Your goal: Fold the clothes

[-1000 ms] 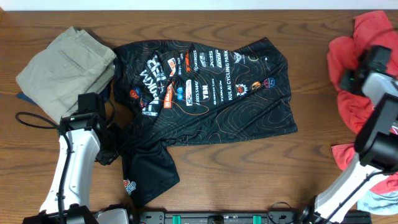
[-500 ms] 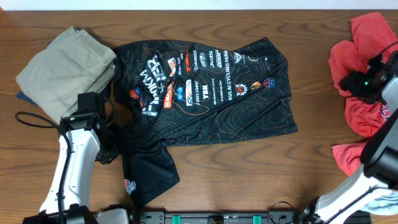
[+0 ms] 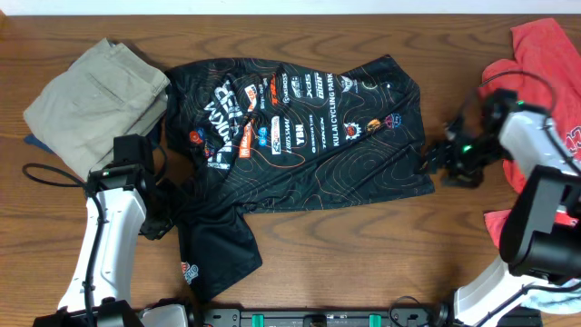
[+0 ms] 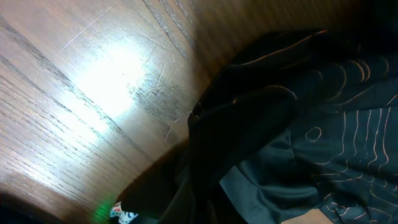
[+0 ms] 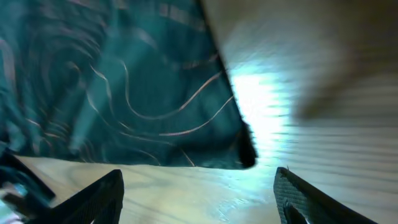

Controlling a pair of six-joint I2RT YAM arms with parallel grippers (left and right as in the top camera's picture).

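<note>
Centrally on the wooden table [image 3: 363,263] the black short-sleeved jersey [image 3: 300,136] is laid out sideways and mostly flat, thin orange contour lines being seen all over it and many small white and coloured logos being crowded onto its upper half. Its lower left part is drawn into creases, and from there a loose flap with one small logo near its edge is spread toward the near side of the table. The left gripper [image 3: 166,216] is set at that creased part, just beside the left edge of the cloth; in the left wrist view only bunched dark folds of the jersey [image 4: 298,124] on the bare wood [image 4: 93,93] are shown, but the fingers are pinched together. The right gripper [image 3: 434,165] is held low at the jersey's lower right corner, and in the blurred right wrist view its two fingers [image 5: 93,196] are seen spread wide apart, with the pointed corner of the cloth [image 5: 155,93] lying on the table ahead of the gap and nothing caught between them. Folded khaki trousers [image 3: 95,95] are placed just beside the jersey at the far left, and a crumpled red T-shirt [image 3: 536,91] is heaped at the far right, apart from the jersey
</note>
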